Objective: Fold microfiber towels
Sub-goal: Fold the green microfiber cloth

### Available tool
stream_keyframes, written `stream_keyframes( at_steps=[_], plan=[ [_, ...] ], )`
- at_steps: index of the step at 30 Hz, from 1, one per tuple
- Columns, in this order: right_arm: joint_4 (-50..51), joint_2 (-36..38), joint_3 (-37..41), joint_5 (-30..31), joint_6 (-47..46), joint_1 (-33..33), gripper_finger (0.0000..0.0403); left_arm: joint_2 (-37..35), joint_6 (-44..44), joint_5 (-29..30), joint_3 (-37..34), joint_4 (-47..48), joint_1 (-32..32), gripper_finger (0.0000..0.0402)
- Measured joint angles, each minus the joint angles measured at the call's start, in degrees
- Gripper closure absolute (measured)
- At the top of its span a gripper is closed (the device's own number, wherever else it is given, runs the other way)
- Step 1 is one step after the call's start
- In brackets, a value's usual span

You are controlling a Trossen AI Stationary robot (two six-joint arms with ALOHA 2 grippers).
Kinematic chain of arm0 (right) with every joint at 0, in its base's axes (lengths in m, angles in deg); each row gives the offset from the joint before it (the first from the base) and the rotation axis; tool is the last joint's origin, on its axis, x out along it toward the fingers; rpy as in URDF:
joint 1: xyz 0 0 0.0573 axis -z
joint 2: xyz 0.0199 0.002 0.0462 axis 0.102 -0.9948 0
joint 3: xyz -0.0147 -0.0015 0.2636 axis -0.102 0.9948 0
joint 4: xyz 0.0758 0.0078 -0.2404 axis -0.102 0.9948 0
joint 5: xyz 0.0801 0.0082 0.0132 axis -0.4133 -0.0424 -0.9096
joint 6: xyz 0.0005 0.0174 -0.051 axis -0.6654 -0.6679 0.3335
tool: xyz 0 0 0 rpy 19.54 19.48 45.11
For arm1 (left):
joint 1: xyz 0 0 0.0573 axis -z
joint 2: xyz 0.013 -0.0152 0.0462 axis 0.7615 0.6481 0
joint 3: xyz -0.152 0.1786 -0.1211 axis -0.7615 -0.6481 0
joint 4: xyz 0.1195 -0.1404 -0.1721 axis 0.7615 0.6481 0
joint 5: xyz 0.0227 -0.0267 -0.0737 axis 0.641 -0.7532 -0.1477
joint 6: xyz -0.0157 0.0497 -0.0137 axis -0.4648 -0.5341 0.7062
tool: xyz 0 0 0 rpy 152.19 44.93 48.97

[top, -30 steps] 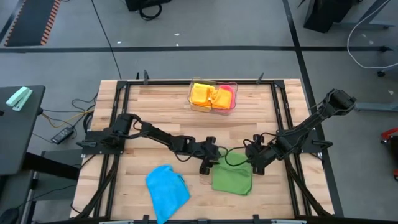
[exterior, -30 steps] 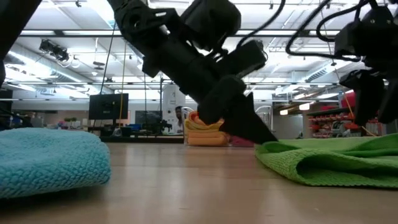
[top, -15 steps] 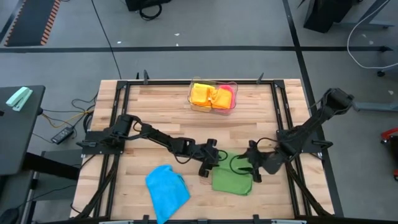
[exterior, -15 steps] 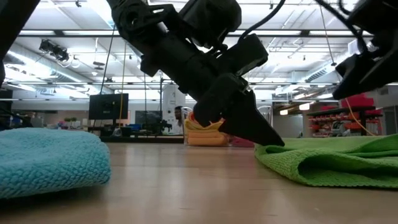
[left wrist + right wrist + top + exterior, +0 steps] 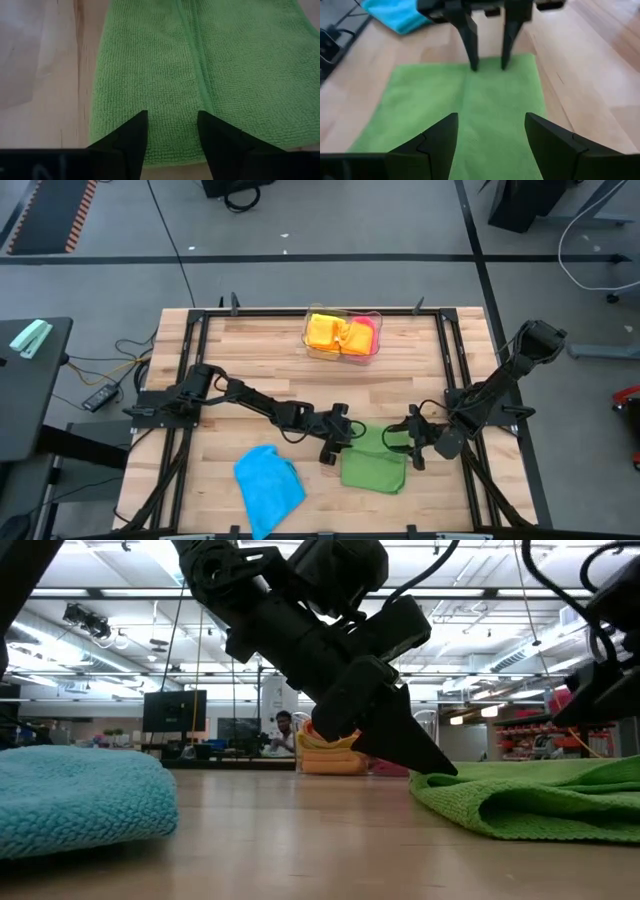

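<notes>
jaws apart on both grippers, left and right, flanking the green towel.

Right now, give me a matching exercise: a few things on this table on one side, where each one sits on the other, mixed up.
Things:
1. green towel
2. blue towel
3. clear tray
4. right gripper

Places:
A. far edge, middle of the table
B. at the green towel's right side
C. near edge, left of centre
D. between the two grippers

Pairs: 1-D, 2-C, 3-A, 4-B
</notes>
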Motion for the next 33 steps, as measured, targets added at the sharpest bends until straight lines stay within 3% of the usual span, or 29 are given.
stream_keyframes(
  at_steps=[6,12,17,24,29,33],
  plan=[
    [1.7,-1.6,2.7,-3.8,-6.9,0.1,0.0164,0.0,0.0,0.0,0.0,0.0,0.0,0.0217],
    [6.0,-8.5,2.2,-5.6,-17.2,2.1,0.0172,0.0,0.0,0.0,0.0,0.0,-0.2,0.0223],
    [9.7,-8.5,-0.9,-6.1,-13.4,1.8,0.0174,0.0,0.1,0.0,0.0,0.2,-0.2,0.0224],
    [24.1,-6.0,-9.8,-5.2,-9.6,1.7,0.0174,0.0,0.1,0.0,0.0,0.8,-0.2,0.0222],
    [17.3,-9.0,-11.4,-6.4,-2.9,0.7,0.0174,0.0,0.1,0.0,0.0,1.2,-0.2,0.0224],
    [16.4,-16.2,-11.3,-8.7,-5.7,0.9,0.0174,0.0,0.1,0.0,0.0,1.3,-0.2,0.0221]
  ],
)
